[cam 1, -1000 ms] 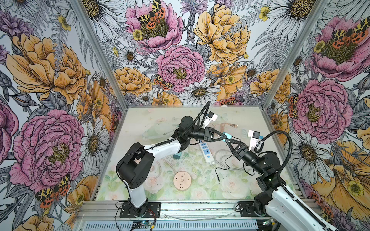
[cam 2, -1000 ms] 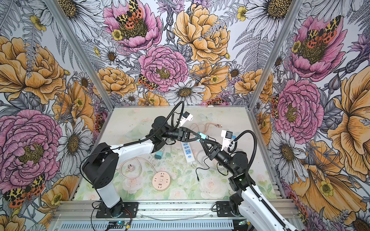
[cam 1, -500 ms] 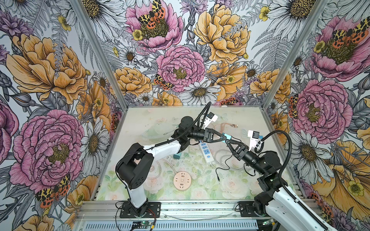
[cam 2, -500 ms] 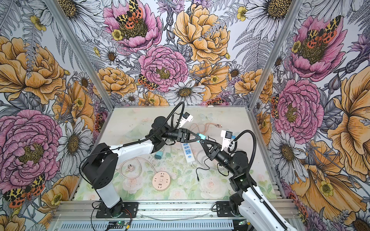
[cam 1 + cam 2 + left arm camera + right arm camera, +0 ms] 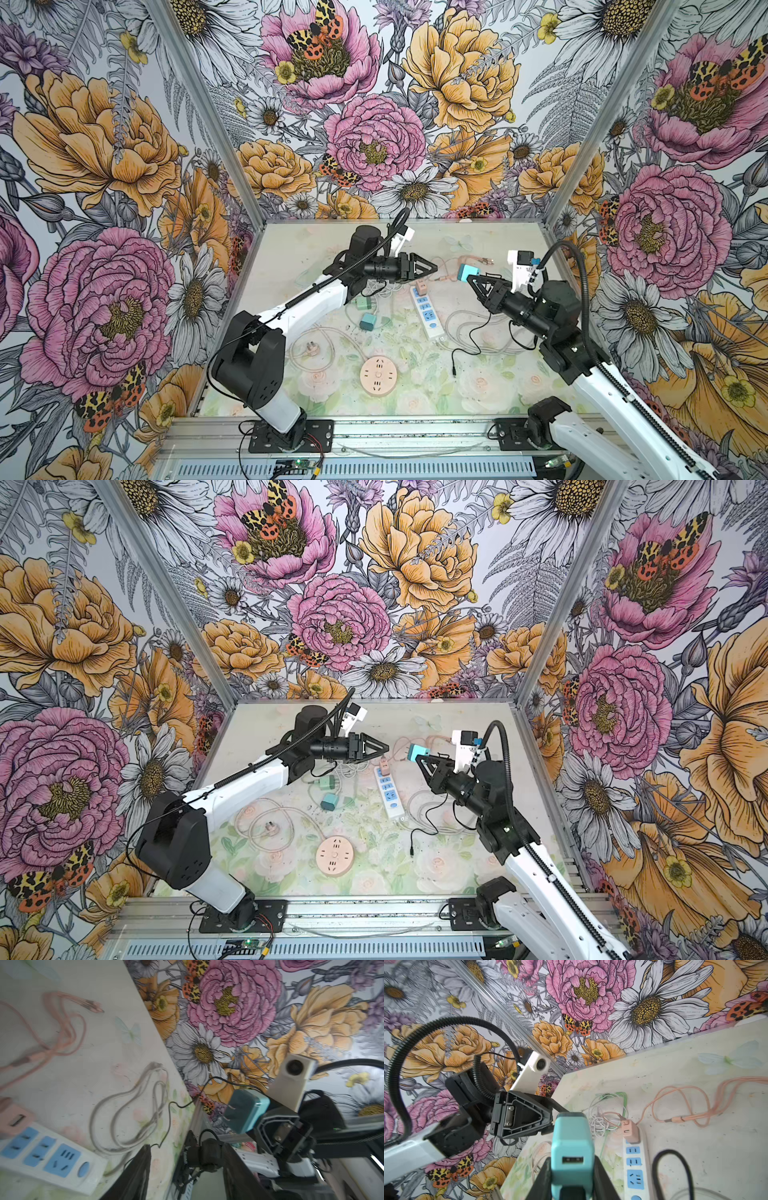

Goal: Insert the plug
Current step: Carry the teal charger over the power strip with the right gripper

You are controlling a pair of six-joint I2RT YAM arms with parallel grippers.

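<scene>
Floral walls close in a pale printed tabletop [image 5: 291, 249] strewn with cables and adapters. On the left, the left gripper [image 5: 433, 268] hangs above the far end of the white power strip [image 5: 428, 313] with its jaws apart and nothing between them, so the strip lies unrestrained and would probably slide or tip under a downward push. A pink adapter [image 5: 421, 286] fills the strip's far socket, while the blue sockets nearer are free.

To the right, the right gripper [image 5: 473, 280] is clamped on the teal plug [image 5: 468, 273], held in the air right of the strip. Its prongs point sideways toward the left gripper, not down. They could miss the slots if it is not turned, and the plug might twist in the grip. The black cable [image 5: 655, 1167] right of the strip could snag.
</scene>
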